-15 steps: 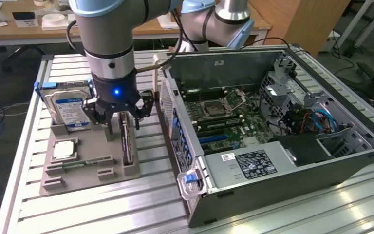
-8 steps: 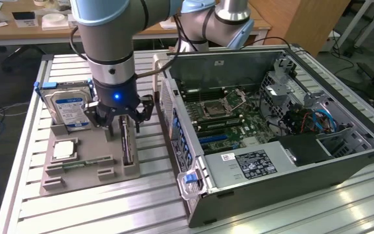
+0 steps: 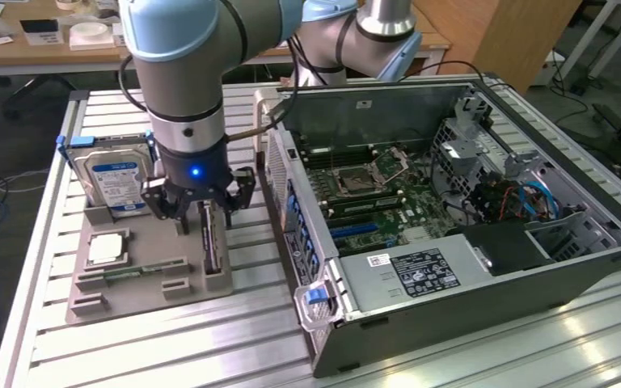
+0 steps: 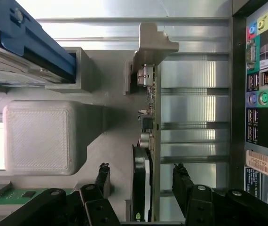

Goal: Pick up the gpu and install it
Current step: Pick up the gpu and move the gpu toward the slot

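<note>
The gripper [image 3: 203,212], jaws wide and empty, straddles the gpu [image 3: 211,246] standing on edge in the grey holder [image 3: 143,242], exterior view's left. It looks light, stiff, fragile; best pinched across its flat faces.

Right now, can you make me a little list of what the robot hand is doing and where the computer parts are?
gripper: open, straddling the gpu without touching it
gpu: standing on edge in the grey holder, not picked up
hard drive: upright in the grey holder, toward the exterior view's left
computer case: side open, motherboard showing, on the exterior view's right of the grey holder
</note>
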Robot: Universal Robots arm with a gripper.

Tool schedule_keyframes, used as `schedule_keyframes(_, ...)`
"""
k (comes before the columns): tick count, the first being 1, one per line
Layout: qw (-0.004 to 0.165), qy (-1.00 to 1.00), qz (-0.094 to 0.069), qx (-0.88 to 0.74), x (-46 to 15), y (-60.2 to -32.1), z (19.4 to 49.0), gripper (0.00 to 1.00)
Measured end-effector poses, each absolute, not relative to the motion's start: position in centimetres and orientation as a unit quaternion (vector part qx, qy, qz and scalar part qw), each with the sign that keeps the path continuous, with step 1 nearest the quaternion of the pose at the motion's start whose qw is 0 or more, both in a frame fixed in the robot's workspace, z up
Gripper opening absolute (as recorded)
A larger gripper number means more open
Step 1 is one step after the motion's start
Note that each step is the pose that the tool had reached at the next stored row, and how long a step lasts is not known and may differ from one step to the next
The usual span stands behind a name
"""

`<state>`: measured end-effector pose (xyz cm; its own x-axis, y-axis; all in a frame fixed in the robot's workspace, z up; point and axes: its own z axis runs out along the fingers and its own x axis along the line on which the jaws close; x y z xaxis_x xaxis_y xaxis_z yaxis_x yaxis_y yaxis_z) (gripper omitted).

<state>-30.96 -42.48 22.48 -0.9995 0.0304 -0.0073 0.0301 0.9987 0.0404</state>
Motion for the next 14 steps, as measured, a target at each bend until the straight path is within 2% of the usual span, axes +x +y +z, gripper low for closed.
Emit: schedule_keyframes(14,0.003,1.000,0.020,0.015,-30.96,-42.50,21.60,0.65)
